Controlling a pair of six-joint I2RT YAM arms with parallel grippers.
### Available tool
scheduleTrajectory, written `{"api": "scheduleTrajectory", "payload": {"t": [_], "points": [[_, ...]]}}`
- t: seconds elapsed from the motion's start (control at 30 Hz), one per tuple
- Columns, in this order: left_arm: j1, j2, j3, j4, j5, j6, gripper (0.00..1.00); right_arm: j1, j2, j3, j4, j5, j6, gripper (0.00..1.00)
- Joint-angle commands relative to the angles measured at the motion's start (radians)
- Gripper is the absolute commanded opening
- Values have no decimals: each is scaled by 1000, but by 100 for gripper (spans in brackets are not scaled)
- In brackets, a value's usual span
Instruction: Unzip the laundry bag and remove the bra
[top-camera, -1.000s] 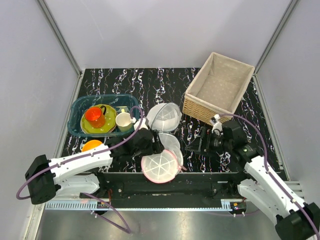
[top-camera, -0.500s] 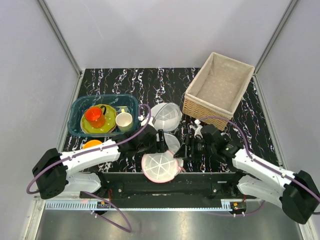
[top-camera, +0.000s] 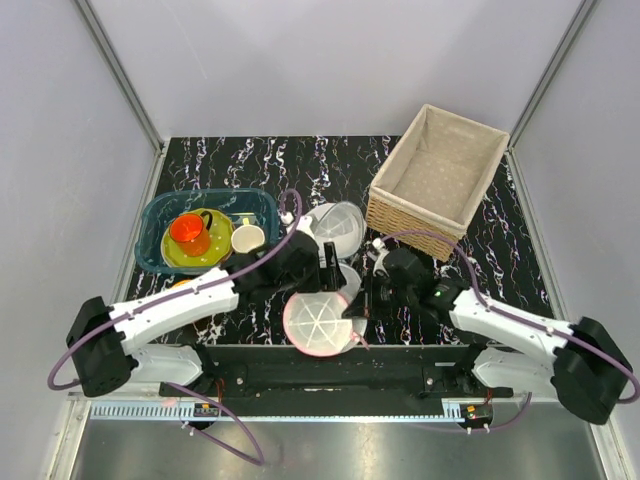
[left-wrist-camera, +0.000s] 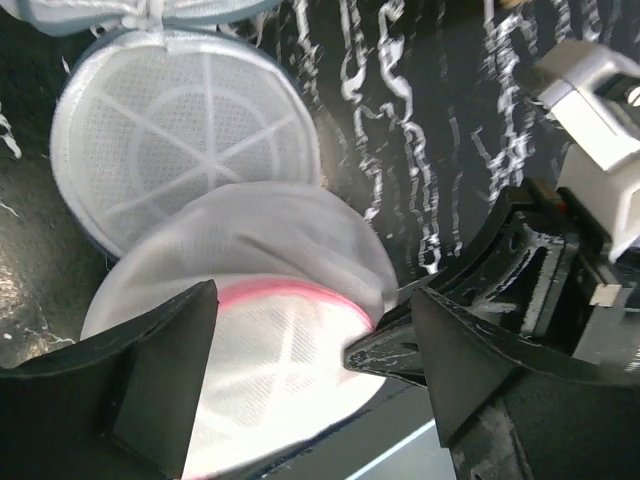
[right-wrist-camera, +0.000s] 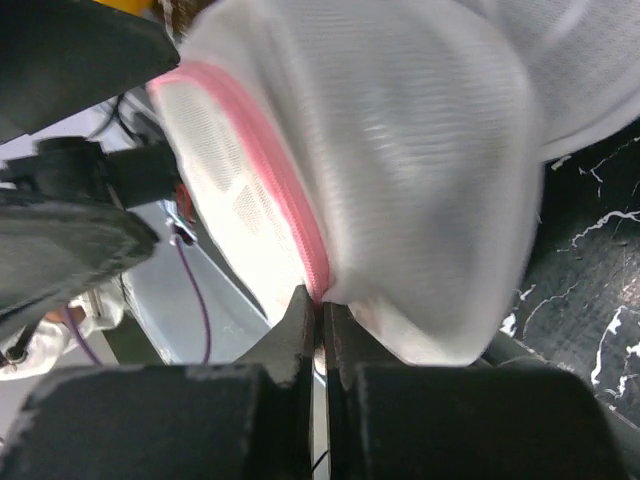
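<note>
My right arm has swung in from the right side of the black marbled table (top-camera: 300, 160). A second ago it was well clear of the round white mesh laundry bag with the pink rim (top-camera: 318, 322); now my right gripper (right-wrist-camera: 318, 300) is at the bag's right edge. In the right wrist view its jaws are pressed nearly together on the pink zipper band (right-wrist-camera: 275, 180), right where the band meets the fingertips. I judge that I have the zipper end pinched, though I cannot see the pull tab itself.

My left gripper (left-wrist-camera: 312, 300) has drawn back a little toward the far side and now hangs over the bag with its jaws spread wide, one on either side of the dome. I cannot tell whether either finger touches the mesh.

The bag sits at the near edge of the table between my two arms, tipped up on its edge, its pink seam shut as far as I can see. An all-white mesh dome (left-wrist-camera: 180, 150) lies just behind it, touching or nearly so, and must be left alone.

So the approach looks done and the unzipping not yet begun. Next I would steady the dome with the left jaws, or it will slide when the right pulls along the rim.
</note>
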Motion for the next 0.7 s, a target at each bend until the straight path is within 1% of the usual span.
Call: {"api": "scheduleTrajectory", "payload": {"t": [0.0, 0.03, 0.1, 0.13, 0.17, 0.2, 0.23, 0.27, 0.3, 0.33, 0.37, 0.4, 0.43, 0.47, 0.5, 0.57, 0.6, 0.63, 0.67], "points": [[3, -109, 242, -241, -88, 21, 82, 5, -160, 93, -110, 178, 43, 0], [3, -132, 270, -283, -133, 14, 82, 5, -233, 108, -130, 215, 63, 0], [3, -192, 293, -355, -170, -20, 82, 5, -306, 124, -184, 342, 121, 0], [3, -258, 287, -369, -190, -38, 82, 5, -367, 139, -201, 387, 146, 0], [3, -290, 272, -372, -191, -81, 82, 5, -395, 142, -224, 497, 198, 0], [3, -321, 247, -368, -191, -109, 82, 5, -420, 141, -224, 542, 221, 0], [5, -383, 188, -354, -176, -165, 83, 3, -462, 132, -224, 624, 252, 0], [3, -408, 144, -336, -159, -196, 89, 5, -479, 122, -206, 660, 313, 0], [3, -430, 108, -304, -117, -230, 91, 5, -498, 110, -186, 683, 338, 0], [3, -444, 30, -279, -90, -259, 92, 3, -522, 93, -171, 723, 361, 0], [3, -467, -10, -241, -55, -304, 94, 3, -532, 86, -126, 732, 396, 0], [2, -473, -52, -136, 17, -319, 95, 3, -533, 83, -115, 743, 410, 0], [2, -478, -140, -74, 49, -350, 95, 5, -526, 90, -109, 752, 419, 0], [-3, -476, -179, 0, 84, -359, 95, 5, -517, 98, -105, 752, 427, 0], [-3, -468, -219, 140, 152, -374, 96, 3, -507, 105, -103, 752, 427, 0], [-3, -410, -285, 264, 198, -417, 98, 5, -480, 118, -94, 743, 438, 0], [-3, -380, -293, 354, 226, -428, 98, 5, -477, 112, -82, 739, 439, 0], [-3, -354, -298, 387, 235, -450, 98, 3, -474, 107, -69, 728, 442, 0], [-3, -331, -308, 455, 241, -462, 98, 5, -472, 102, -57, 722, 453, 0]]}}
